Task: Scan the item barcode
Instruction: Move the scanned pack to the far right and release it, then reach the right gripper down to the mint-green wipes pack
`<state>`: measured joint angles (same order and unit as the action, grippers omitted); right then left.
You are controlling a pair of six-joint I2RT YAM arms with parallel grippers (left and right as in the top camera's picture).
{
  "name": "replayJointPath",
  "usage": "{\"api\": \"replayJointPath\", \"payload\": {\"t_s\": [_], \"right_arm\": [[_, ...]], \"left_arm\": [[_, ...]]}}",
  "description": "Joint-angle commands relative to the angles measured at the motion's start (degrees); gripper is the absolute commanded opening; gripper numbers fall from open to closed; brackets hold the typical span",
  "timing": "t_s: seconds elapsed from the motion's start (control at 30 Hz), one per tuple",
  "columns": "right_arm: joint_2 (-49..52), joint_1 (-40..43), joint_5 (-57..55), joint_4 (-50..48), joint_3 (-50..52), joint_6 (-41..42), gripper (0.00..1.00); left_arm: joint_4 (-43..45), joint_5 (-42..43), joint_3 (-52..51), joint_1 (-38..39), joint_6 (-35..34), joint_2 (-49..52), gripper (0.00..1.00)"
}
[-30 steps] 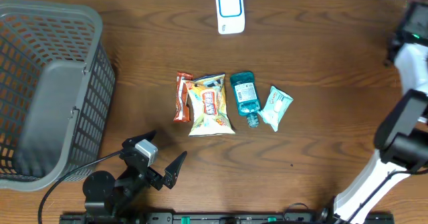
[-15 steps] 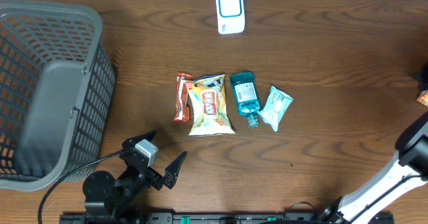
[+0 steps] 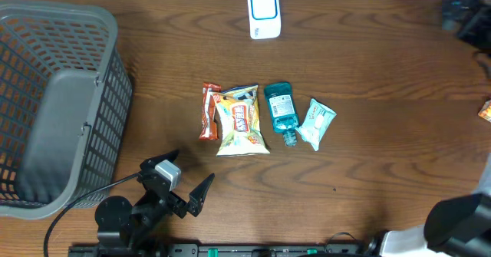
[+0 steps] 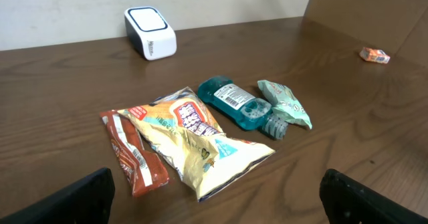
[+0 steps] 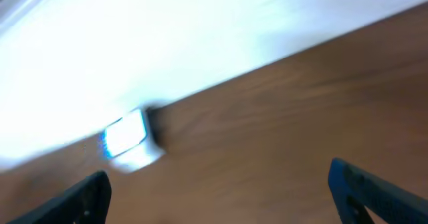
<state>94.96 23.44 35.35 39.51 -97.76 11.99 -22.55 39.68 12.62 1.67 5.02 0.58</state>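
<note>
Four items lie in a row mid-table: a red snack bar [image 3: 209,111], a yellow chips bag [image 3: 240,121], a teal mouthwash bottle [image 3: 281,112] and a pale green packet [image 3: 317,123]. The white scanner [image 3: 263,12] with its blue-rimmed window stands at the far edge; it shows blurred in the right wrist view as the scanner [image 5: 130,140]. My left gripper [image 3: 181,182] rests open near the front edge, short of the items, nothing between its fingers [image 4: 73,197]. My right gripper [image 3: 462,15] hangs open and empty at the far right corner.
A grey mesh basket [image 3: 92,27] fills the left side of the table. A small orange box [image 3: 485,110] lies at the right edge, seen also as the orange box [image 4: 375,55] from the left wrist. The right arm's base [image 3: 460,226] stands at the front right.
The right arm has swung from the right edge up to the far right corner and its gripper has gone from shut to open. The left arm and the items are unmoved.
</note>
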Motion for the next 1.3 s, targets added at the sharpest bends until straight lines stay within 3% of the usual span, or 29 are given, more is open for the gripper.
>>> {"api": "replayJointPath", "payload": {"t_s": [0.0, 0.13, 0.3, 0.37, 0.4, 0.57, 0.83, 0.93, 1.07, 1.27], "right_arm": [[0.6, -6.3, 10.5, 4.4, 0.2, -0.1, 0.99], [1.8, -16.1, 3.0, 12.1, 0.3, -2.6, 0.99], [5.0, -29.8, -25.0, 23.1, 0.3, 13.6, 0.98], [7.0, -35.3, -35.0, 26.7, 0.3, 22.5, 0.74], [8.0, -37.7, -38.3, 28.0, 0.3, 26.1, 0.69], [13.5, -46.3, -50.0, 30.4, 0.3, 38.9, 0.72], [22.6, -49.0, -53.6, 33.4, 0.3, 48.1, 0.62], [24.9, -48.9, -53.9, 33.1, 0.3, 48.9, 0.61], [27.7, -48.9, -53.9, 31.6, 0.3, 48.9, 0.51], [30.9, -48.9, -53.8, 31.6, 0.3, 48.9, 0.51]], "left_arm": [[0.0, 0.0, 0.0, 0.2, 1.0, -0.3, 0.98], [0.0, 0.0, 0.0, 0.2, 1.0, -0.3, 0.98], [0.0, 0.0, 0.0, 0.2, 1.0, -0.3, 0.98], [0.0, 0.0, 0.0, 0.2, 1.0, -0.3, 0.98], [0.0, 0.0, 0.0, 0.2, 1.0, -0.3, 0.98], [0.0, 0.0, 0.0, 0.2, 1.0, -0.3, 0.98], [-0.2, 0.0, 0.0, 0.2, 1.0, -0.3, 0.98], [-0.2, 0.0, 0.0, 0.2, 1.0, -0.3, 0.98], [-0.2, 0.0, 0.0, 0.2, 1.0, -0.3, 0.98], [-0.2, 0.0, 0.0, 0.2, 1.0, -0.3, 0.98]]}}
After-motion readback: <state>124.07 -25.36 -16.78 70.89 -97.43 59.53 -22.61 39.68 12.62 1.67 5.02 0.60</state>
